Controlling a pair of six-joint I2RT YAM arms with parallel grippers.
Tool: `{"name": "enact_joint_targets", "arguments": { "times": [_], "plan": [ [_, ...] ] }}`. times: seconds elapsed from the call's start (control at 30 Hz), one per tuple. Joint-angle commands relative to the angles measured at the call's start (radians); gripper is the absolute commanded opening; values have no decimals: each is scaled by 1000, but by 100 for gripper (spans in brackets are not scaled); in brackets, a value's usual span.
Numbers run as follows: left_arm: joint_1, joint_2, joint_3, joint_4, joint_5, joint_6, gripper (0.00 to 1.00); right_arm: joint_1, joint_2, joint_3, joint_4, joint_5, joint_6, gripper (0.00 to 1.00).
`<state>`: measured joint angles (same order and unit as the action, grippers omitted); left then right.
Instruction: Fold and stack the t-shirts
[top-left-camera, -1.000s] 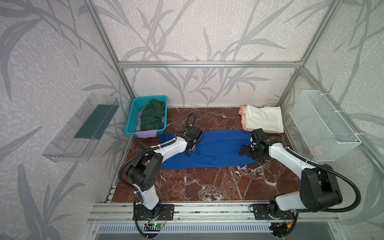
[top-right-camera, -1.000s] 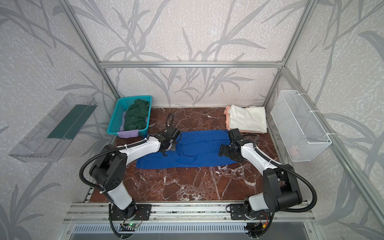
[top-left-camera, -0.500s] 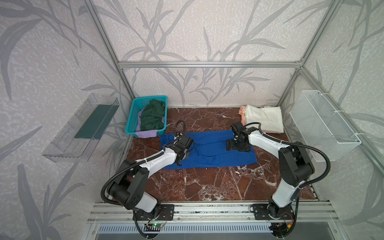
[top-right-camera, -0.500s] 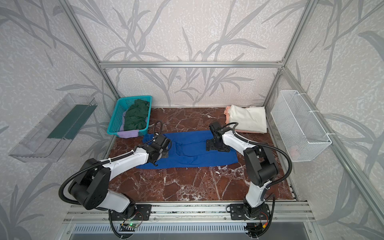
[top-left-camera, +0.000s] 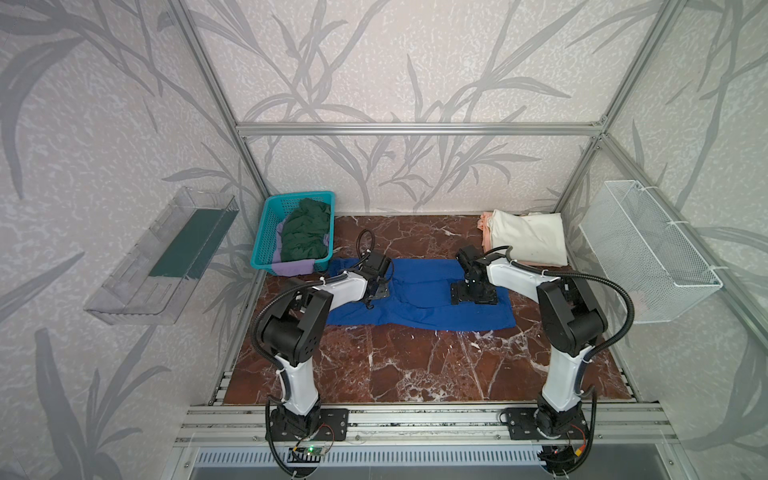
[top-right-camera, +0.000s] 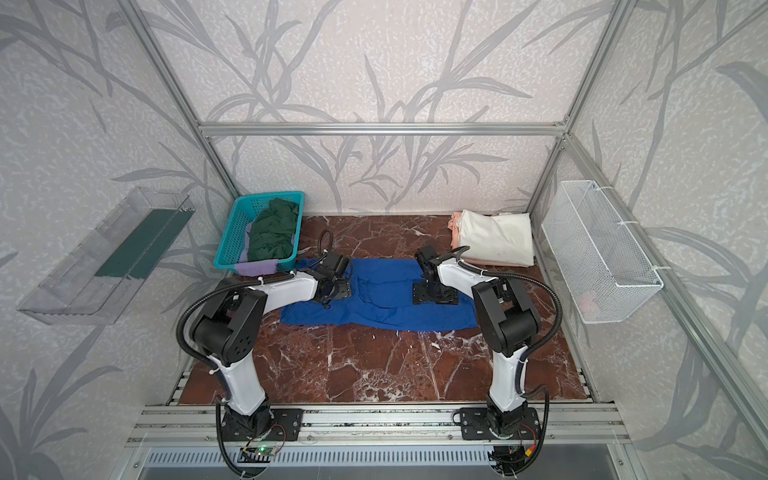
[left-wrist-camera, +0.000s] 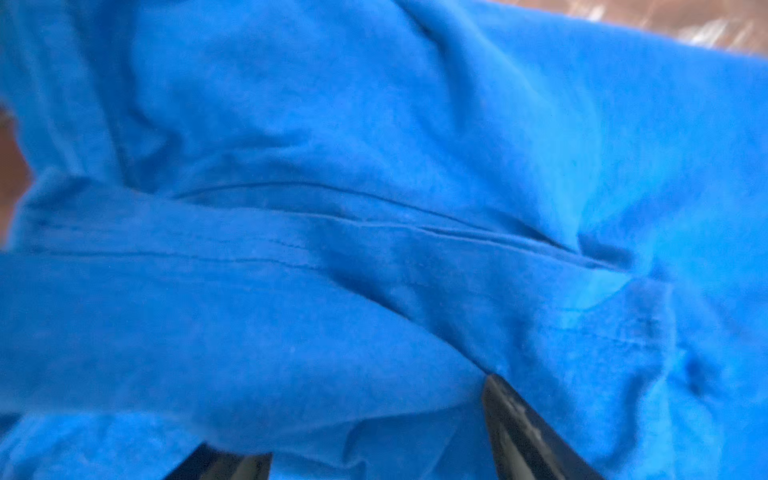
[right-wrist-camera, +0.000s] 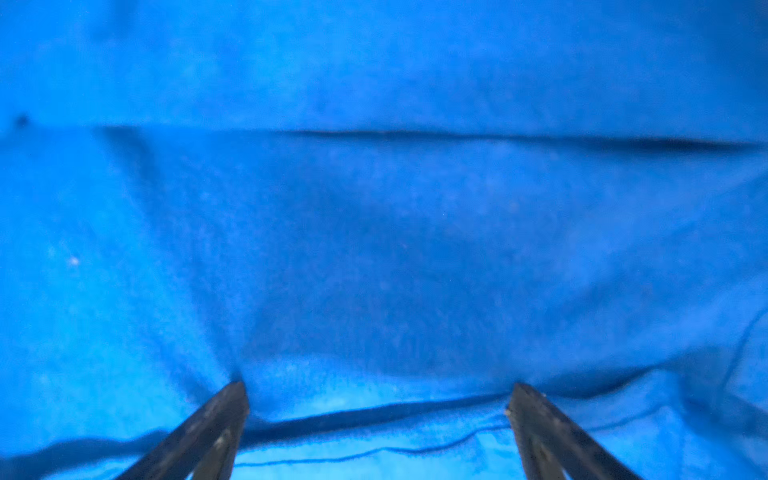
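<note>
Blue t-shirt (top-left-camera: 419, 307) flat on table (top-left-camera: 415, 365), folded into a long band; both pincers on it.

The left pincer (top-left-camera: 379, 291) rests on the end near the basket (top-left-camera: 299, 196), jaws apart, with cloth bulging between them and no clamp evident. The right pincer (top-left-camera: 473, 297) rests on the opposite end, jaws wide and tips on the cloth. Judged purpose: pressing each end so the fold lies flat before the next fold.

Count: five t-shirts. One is blue. The cream t-shirt (top-left-camera: 528, 241) lies folded on the peach t-shirt (top-left-camera: 483, 224) at the far right. The green t-shirt (top-left-camera: 305, 232) lies on the lavender t-shirt (top-left-camera: 291, 268), both unfolded, in the one basket. Two pincers.
</note>
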<state>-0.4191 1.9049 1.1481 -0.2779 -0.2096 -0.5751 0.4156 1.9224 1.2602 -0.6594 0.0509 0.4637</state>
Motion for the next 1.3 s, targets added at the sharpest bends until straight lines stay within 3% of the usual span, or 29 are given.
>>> {"name": "enact_joint_targets", "arguments": {
  "times": [0.0,0.37,0.57,0.83,1.27],
  "plan": [
    [26,87,112,-15,55,46,78,-14,-23,-49,-54,-14,23,99],
    [91,319,467,-111,95,139,78,-3,-106,-219,-22,-92,102,99],
    [111,417,604,-163,191,164,78,41,-144,-310,-20,-103,161,99],
    [157,457,642,-137,298,165,73,132,-186,-331,-30,-117,240,99],
    [200,483,719,-165,276,257,70,217,-184,-284,-32,-144,233,99]
  ]
}}
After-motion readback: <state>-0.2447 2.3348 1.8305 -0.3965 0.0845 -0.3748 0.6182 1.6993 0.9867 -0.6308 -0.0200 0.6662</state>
